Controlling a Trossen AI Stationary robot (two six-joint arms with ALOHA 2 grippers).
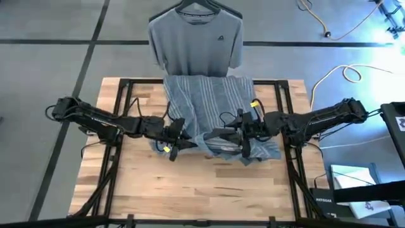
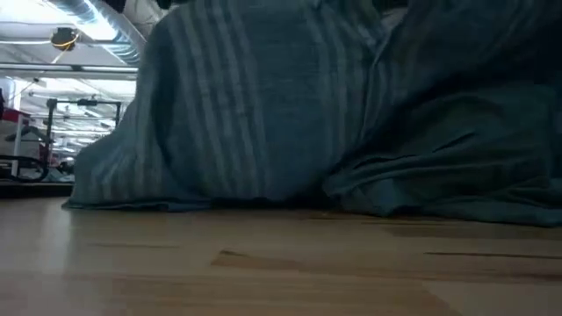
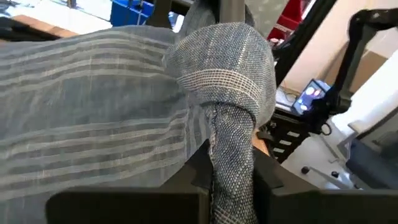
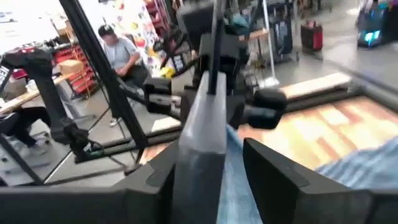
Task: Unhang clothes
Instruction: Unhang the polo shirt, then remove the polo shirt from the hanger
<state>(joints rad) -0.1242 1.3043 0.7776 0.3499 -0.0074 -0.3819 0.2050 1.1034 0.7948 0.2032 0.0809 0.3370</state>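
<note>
From where I sit I count one wooden table [image 1: 190,190], two shirts and two arms. The high view gives me the whole layout. The plain grey T-shirt [image 1: 195,41] hangs beyond the table's far edge on a thin dark hanger [image 1: 200,6], with a small dark logo [image 1: 219,37] on its chest, too tiny for me to read as a brand. The blue-grey striped shirt [image 1: 209,104] is draped from the far rail down onto the table, bunched up between the two arms.

One box sits off the table's right near corner with "NETGEAR" [image 1: 328,201] printed on it, the only writing I can actually make out.

The left gripper [image 1: 176,138] is at the striped shirt's left edge. The left wrist view shows what the overhead can't: its fingers [image 3: 193,171] are pinched onto a twisted roll of the striped cloth, which rises up between them.

The right gripper [image 1: 235,136] is at the middle of the heap. In its wrist view the fingers [image 4: 273,168] stand apart, with a pale grey bar-like piece [image 4: 202,134] and blue cloth between them; I can't tell whether they are actually squeezing anything.

The low view is nearly all striped cloth [image 2: 334,105] piled on the wood, no grippers visible. Only the right wrist view shows one person sitting [image 4: 121,50] in the room behind.
</note>
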